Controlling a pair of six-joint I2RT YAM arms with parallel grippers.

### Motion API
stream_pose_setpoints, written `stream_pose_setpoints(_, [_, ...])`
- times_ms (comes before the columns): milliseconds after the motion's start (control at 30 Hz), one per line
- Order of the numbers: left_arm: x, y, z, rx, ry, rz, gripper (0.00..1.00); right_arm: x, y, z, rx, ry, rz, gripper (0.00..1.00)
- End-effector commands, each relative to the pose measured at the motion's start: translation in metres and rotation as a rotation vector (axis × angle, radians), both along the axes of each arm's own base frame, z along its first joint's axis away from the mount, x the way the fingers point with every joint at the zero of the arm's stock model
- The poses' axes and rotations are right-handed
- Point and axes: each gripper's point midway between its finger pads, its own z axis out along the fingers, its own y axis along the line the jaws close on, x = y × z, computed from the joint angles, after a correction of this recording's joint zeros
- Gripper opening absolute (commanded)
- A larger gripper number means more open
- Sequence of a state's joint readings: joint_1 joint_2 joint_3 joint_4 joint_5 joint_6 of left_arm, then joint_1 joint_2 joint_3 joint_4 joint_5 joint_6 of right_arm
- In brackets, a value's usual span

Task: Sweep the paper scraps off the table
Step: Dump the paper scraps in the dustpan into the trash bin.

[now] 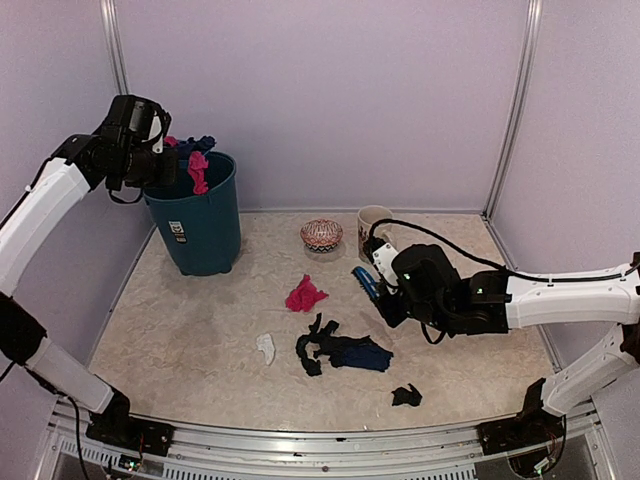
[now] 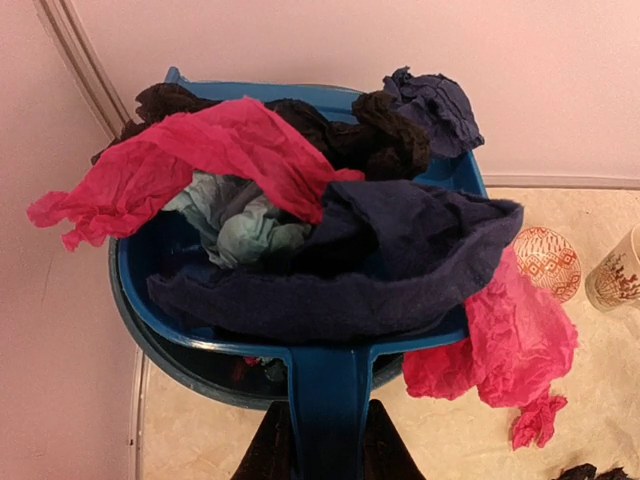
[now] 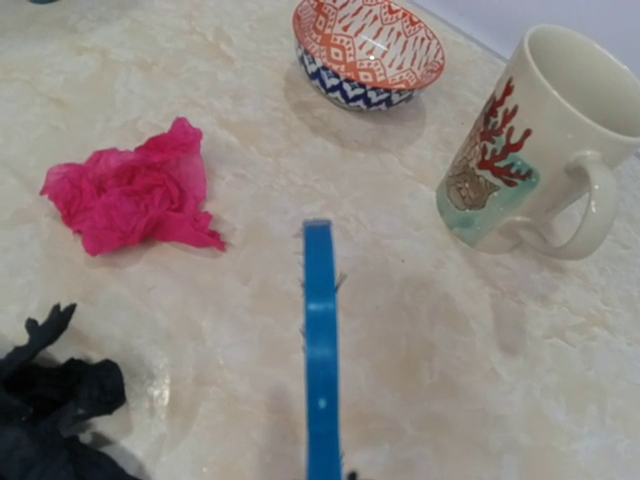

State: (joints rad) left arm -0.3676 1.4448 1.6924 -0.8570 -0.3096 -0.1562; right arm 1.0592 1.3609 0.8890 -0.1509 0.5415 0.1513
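Observation:
My left gripper (image 1: 160, 160) is shut on the handle of a blue dustpan (image 2: 330, 390), its dark fingers (image 2: 265, 455) either side of the handle. It holds the pan over a teal bin (image 1: 195, 225). The pan is heaped with pink, navy, black and light blue paper scraps (image 2: 300, 220), and one pink scrap (image 2: 510, 350) hangs over its right edge. More scraps lie on the table (image 1: 200, 330): a pink wad (image 1: 305, 295), a black and navy pile (image 1: 345, 352), a pale one (image 1: 266, 347) and a small black one (image 1: 406, 396). My right gripper (image 1: 385, 300) is shut on a blue brush (image 3: 320, 340), low over the table beside the pink wad (image 3: 130, 195).
A patterned bowl (image 1: 321, 235) and a cream mug (image 1: 373, 228) stand at the back of the table, just beyond the brush tip. White walls close in the back and sides. A silver frame edge (image 1: 320, 440) runs along the front.

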Motion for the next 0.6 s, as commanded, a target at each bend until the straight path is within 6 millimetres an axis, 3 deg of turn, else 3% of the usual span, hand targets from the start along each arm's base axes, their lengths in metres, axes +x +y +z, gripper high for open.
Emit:
stream_pose_setpoints(0, [0.02, 0.009, 0.011, 0.027, -0.02, 0.012, 0.0, 0.004, -0.004, -0.001, 0.008, -0.006, -0.009, 0.0])
stream_pose_setpoints(267, [0.051, 0.014, -0.017, 0.126, 0.033, 0.07, 0.0, 0.004, -0.007, -0.005, 0.012, -0.003, -0.012, 0.0])
stream_pose_setpoints(567, [0.051, 0.034, -0.032, 0.311, 0.052, 0.183, 0.0, 0.006, -0.009, -0.008, 0.019, -0.004, -0.011, 0.0])
